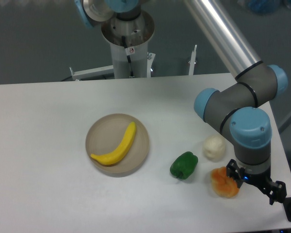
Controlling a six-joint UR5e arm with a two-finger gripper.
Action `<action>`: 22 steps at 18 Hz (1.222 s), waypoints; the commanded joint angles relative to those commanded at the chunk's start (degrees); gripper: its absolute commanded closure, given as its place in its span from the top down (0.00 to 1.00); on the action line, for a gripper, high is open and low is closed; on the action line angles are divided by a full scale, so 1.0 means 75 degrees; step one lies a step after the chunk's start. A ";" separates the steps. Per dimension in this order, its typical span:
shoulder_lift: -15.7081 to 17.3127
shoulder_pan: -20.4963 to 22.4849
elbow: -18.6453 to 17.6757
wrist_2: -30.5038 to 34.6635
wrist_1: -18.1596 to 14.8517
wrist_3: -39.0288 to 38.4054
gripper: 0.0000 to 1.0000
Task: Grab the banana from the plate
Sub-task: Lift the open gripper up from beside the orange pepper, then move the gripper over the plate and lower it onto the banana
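Observation:
The yellow banana point(117, 146) lies diagonally across the round beige plate point(138, 156), its stem end toward the plate's upper right. My gripper point(254, 183) hangs far to the right of the plate, near the table's front right corner. Its black fingers are spread apart with nothing between them, and the left finger point(232, 172) is high above a lumpy orange fruit point(222, 182). The banana is untouched and well apart from the gripper.
A green pepper point(184, 165) sits right of the plate, with a white round object point(214, 147) beyond it. The arm's elbow and forearm point(233, 104) reach over the table's right side. The robot base point(128, 43) stands behind the table's far edge.

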 joint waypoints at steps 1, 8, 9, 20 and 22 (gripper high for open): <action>-0.0023 0.0000 -0.0011 0.0000 0.0012 -0.0023 1.00; 0.0222 -0.0023 -0.0245 0.0035 -0.0012 -0.0047 1.00; 0.0327 -0.0023 -0.0385 0.0035 -0.0012 -0.0047 1.00; 0.1827 0.0047 -0.2237 -0.0070 -0.0608 -0.0106 1.00; 0.2038 0.0047 -0.2460 -0.0082 -0.0889 -0.0373 1.00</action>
